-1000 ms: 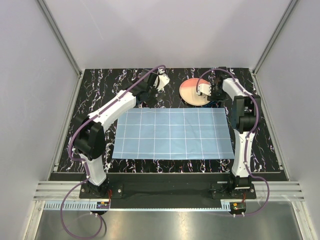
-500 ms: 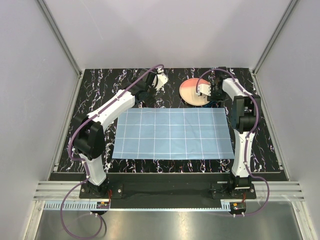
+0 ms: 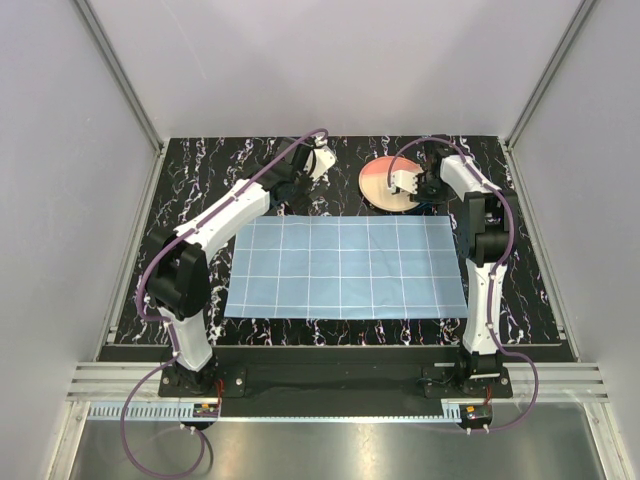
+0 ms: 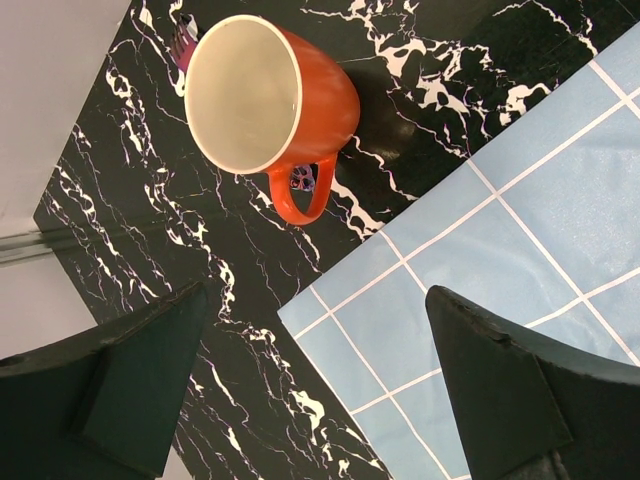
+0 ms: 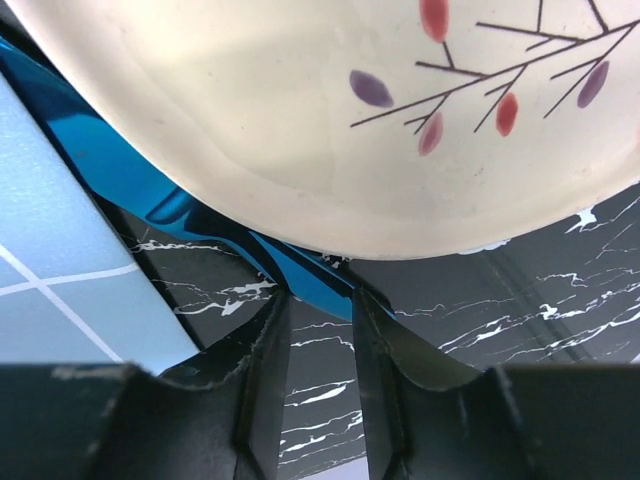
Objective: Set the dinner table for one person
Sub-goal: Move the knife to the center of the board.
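Orange mug [image 4: 270,95] stood upright near far edge of desk [image 4: 150,250], off mat [image 4: 520,220] | left gripper [image 4: 315,330] above it, spread wide | right gripper [image 5: 315,370] at plate [image 5: 250,120] rim, far edge right of middle, straddling blue strip [image 5: 150,190], grip unclear | step: likely fetching plate | next: firm hold, carry onto mat.

Orange mug [image 4: 275,95], patterned plate [image 5: 300,100] over blue strip [image 5: 150,195], checked blue mat [image 3: 345,268]

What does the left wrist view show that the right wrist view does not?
Only the left wrist view: an orange mug on the dinner table, beyond the open left gripper. Only the right wrist view: a cream plate with a twig pattern and a shiny blue object under its edge. Both: the dinner table and the light-blue checked mat.
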Controlling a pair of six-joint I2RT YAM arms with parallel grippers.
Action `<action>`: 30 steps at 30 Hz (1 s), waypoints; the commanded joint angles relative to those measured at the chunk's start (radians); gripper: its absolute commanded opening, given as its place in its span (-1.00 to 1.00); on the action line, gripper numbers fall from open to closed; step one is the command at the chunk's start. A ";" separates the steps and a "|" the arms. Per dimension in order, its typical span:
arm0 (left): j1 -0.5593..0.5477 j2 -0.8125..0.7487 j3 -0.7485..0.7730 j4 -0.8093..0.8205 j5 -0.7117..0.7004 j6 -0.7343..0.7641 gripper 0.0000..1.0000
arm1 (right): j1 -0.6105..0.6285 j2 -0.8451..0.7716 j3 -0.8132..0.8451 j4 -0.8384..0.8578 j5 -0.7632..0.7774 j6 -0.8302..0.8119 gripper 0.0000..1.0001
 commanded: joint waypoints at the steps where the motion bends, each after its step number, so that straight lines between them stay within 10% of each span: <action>1: 0.008 -0.063 0.020 0.055 -0.020 0.016 0.97 | 0.018 0.041 -0.018 -0.081 -0.068 0.045 -0.25; 20: 0.018 -0.076 0.016 0.055 -0.003 0.019 0.97 | -0.008 -0.025 -0.112 -0.095 -0.027 0.146 -0.34; 30: 0.018 -0.077 0.014 0.062 -0.001 0.010 0.97 | -0.008 -0.087 -0.094 -0.107 -0.082 0.183 -0.07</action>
